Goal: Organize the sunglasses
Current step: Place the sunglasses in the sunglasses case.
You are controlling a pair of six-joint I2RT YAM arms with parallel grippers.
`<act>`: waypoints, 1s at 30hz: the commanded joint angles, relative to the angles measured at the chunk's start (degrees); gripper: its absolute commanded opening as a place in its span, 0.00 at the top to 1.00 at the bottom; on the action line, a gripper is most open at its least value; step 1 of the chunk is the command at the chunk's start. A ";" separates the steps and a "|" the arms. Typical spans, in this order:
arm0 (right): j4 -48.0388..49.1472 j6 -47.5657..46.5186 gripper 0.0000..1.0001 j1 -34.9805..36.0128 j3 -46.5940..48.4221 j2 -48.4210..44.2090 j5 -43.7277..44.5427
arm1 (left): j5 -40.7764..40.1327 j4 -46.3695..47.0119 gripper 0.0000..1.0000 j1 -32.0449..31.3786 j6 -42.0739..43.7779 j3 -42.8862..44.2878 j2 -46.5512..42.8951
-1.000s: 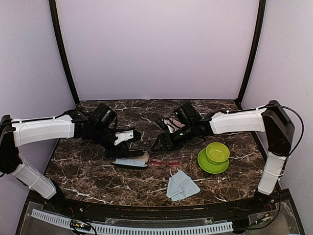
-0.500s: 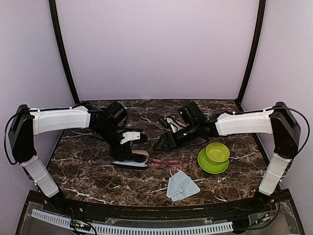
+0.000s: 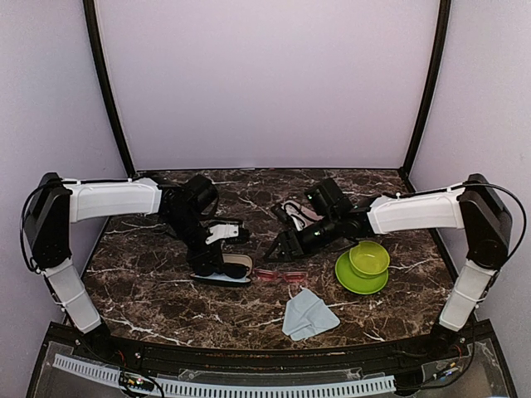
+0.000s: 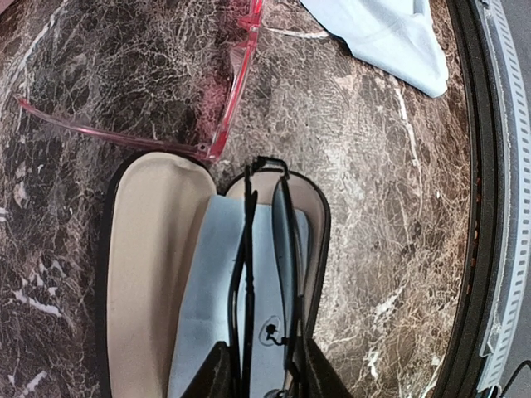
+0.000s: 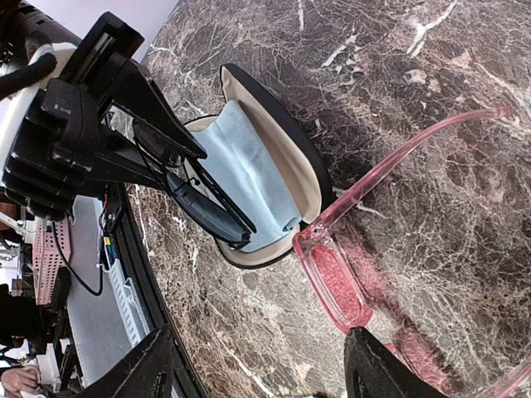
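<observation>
Left wrist view shows you why the left claw [image 4: 264, 369] is pinched narrow: it grips the folded black sunglasses [image 4: 278, 240] near the middle, lenses edge-on, directly over the open black case [image 4: 153, 265]. From there they can go down lengthwise into the half where a light blue cloth [image 4: 203, 307] already lies as padding. Whether the frame touches that cloth you cannot tell; the right wrist view suggests it hangs tilted, far end lowest, just above it. The pink sunglasses [image 4: 236, 75] lie unfolded on the marble table [image 4: 373, 207] just beside the case's far end, not yet put away, and a second blue cloth [image 4: 386, 37] lies near them toward the table's near edge, probably meant for them. From the top external view, your left arm runs level from its shoulder toward the middle, then the wrist bends down and back toward the near edge, which sets the claw along the case's long axis. Your right arm stretches low across from the right, passing behind the green bowl [image 3: 368, 258] on its plate [image 3: 348, 283]. The right claw [image 5: 257, 373] hangs spread wide over the pink pair, holding nothing, and looks placed to take the pink frame once the black pair is seated.
</observation>
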 commanded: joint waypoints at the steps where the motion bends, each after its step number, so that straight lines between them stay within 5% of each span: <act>1: 2.43 -0.50 0.30 -0.36 -0.99 -2.17 -0.40 | 2.59 -2.21 0.73 0.60 0.90 1.87 0.52; 30: 3.41 0.29 0.30 -0.50 -2.44 -2.16 -0.49 | 5.36 -1.08 0.74 0.78 -2.40 -2.52 0.09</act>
